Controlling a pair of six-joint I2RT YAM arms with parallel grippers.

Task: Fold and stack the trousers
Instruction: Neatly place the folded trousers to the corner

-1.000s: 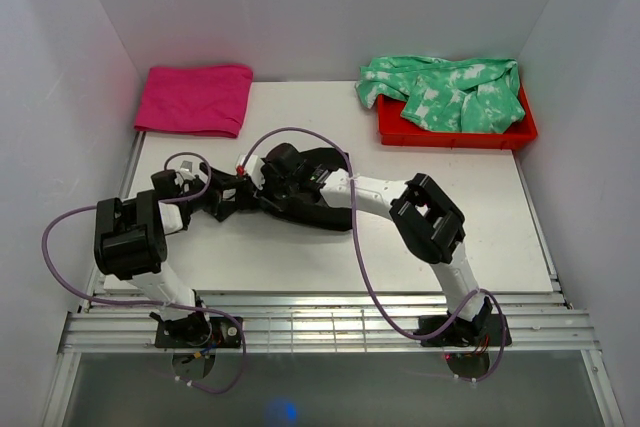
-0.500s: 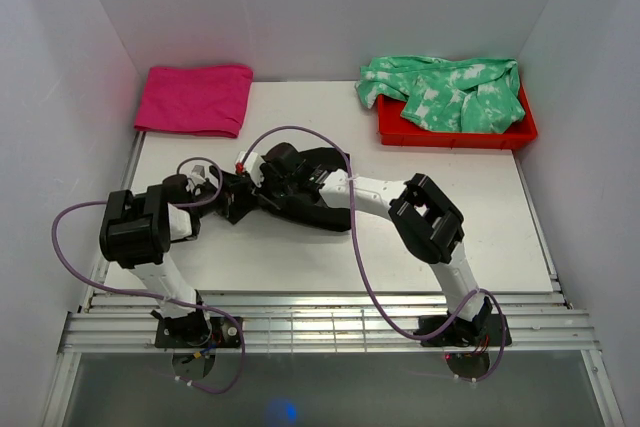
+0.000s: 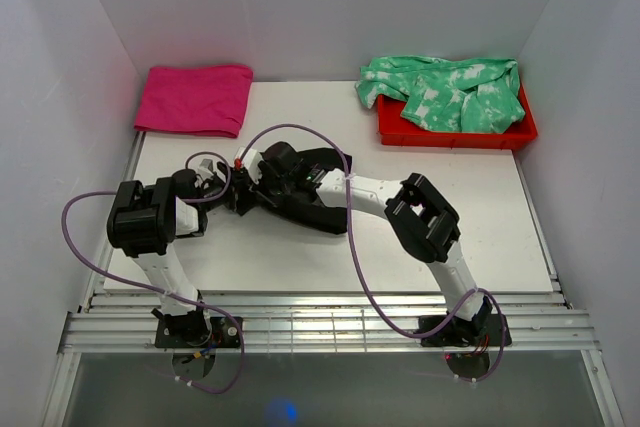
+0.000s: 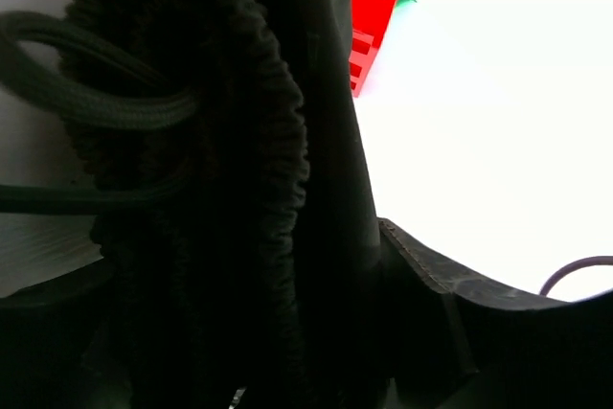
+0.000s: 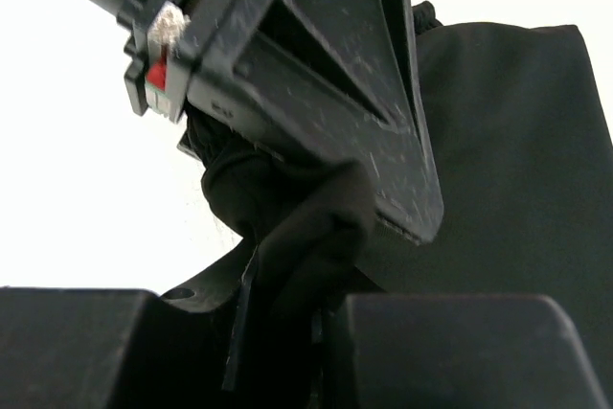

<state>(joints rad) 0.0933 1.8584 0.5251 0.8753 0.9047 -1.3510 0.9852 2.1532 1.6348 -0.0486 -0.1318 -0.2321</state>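
Observation:
The black trousers (image 3: 322,209) lie bunched left of the table's middle. My left gripper (image 3: 236,197) is at their left end and is closing on them. In the left wrist view the ribbed elastic waistband (image 4: 239,189) and a drawstring loop (image 4: 86,102) fill the space between its jaws. My right gripper (image 3: 262,178) sits just right of the left one, on top of the pile. In the right wrist view it (image 5: 311,318) is shut on a pinched fold of black fabric (image 5: 306,237), with the left gripper's body (image 5: 316,74) right above.
A folded magenta-pink cloth (image 3: 195,99) lies at the back left. A red tray (image 3: 455,133) at the back right holds a green-and-white tie-dye garment (image 3: 445,92). Purple cables (image 3: 350,247) loop over both arms. White walls close in on three sides.
My left arm has swung in to the right, bringing its gripper close against my right gripper. The right arm has barely moved.

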